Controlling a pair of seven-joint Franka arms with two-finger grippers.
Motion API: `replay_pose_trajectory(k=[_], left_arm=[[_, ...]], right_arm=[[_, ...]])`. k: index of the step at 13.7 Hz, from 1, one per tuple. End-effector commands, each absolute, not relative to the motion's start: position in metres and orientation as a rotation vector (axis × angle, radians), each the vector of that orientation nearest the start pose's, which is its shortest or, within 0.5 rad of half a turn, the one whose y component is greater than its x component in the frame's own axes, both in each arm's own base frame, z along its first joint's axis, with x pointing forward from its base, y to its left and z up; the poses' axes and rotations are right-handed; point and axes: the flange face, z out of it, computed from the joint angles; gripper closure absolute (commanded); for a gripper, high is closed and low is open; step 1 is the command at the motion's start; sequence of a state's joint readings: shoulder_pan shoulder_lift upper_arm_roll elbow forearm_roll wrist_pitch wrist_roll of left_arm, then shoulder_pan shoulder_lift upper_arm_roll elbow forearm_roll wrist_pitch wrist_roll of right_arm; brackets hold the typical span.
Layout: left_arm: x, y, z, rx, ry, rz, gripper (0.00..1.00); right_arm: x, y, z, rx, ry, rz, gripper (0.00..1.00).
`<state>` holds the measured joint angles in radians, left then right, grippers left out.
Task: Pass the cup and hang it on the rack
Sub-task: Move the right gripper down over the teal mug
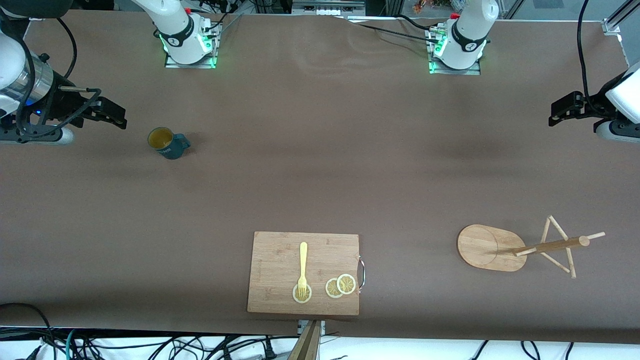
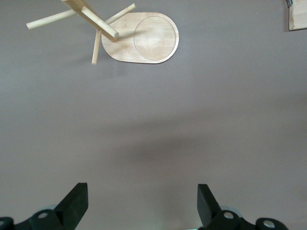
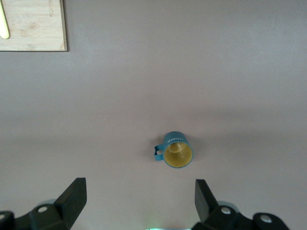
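Note:
The dark teal cup with a yellow-tan inside stands upright on the table toward the right arm's end, its handle pointing toward the table's middle. It also shows in the right wrist view. My right gripper is open and empty over the table beside the cup, apart from it. The wooden rack stands on its oval base toward the left arm's end, nearer to the front camera, with its post and pegs bare. My left gripper is open and empty over bare table.
A rectangular wooden cutting board lies at the table's front edge, mid-table, with a yellow fork and lemon slices on it. Its corner shows in both wrist views. Cables hang at the front edge.

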<state>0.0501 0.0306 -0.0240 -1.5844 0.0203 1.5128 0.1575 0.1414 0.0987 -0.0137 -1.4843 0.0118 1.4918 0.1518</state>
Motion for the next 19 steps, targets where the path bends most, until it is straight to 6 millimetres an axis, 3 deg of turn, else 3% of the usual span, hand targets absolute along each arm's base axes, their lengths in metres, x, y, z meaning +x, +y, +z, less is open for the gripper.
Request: replay_pose_trajectory(k=[1,6,14,19], left_arm=[[0.559,0.016,0.598,-3.121,0.199,0.153,0.0],[0.575,0.008,0.585,-3.139,0.212,0.113,0.0],[0.575,0.009,0.584,-3.137,0.21,0.116,0.0],[0.575,0.008,0.584,-3.136,0.212,0.116,0.0]], right_arm=[[0.57,0.075,0.605,-3.132,0.057,0.114,0.0],[0.571,0.076,0.606,-3.131,0.052,0.111,0.0],[0.584,0.073,0.593,-3.114,0.07,0.097,0.0],[0.602,0.076,0.544,-3.16,0.002,0.22,0.0]])
